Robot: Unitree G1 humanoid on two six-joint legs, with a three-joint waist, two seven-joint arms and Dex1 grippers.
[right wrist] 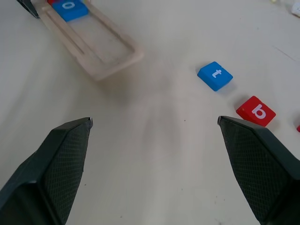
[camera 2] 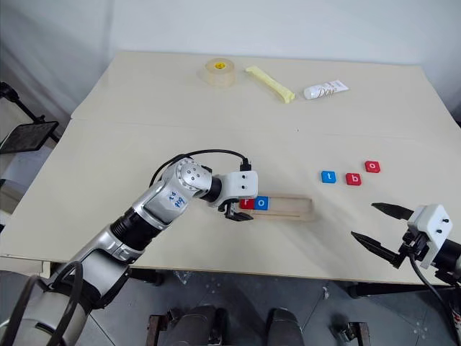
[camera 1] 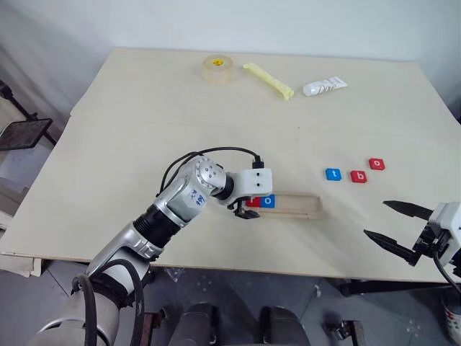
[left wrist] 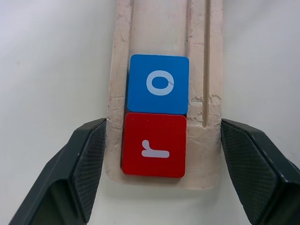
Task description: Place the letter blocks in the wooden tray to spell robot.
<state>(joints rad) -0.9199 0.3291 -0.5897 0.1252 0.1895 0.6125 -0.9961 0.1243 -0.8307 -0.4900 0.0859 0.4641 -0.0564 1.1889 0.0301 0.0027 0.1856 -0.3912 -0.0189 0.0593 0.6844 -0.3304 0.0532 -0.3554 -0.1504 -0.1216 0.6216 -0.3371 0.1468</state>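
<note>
The left gripper (left wrist: 161,164) has its fingers (left wrist: 86,164) closed on the wooden tray (camera 1: 299,205) end, where red r (left wrist: 153,145) and blue o (left wrist: 158,84) sit. The right gripper (camera 1: 395,223) gapes empty near blue t (camera 1: 333,174), red b (camera 1: 359,176) and red o (camera 1: 377,164).
</note>
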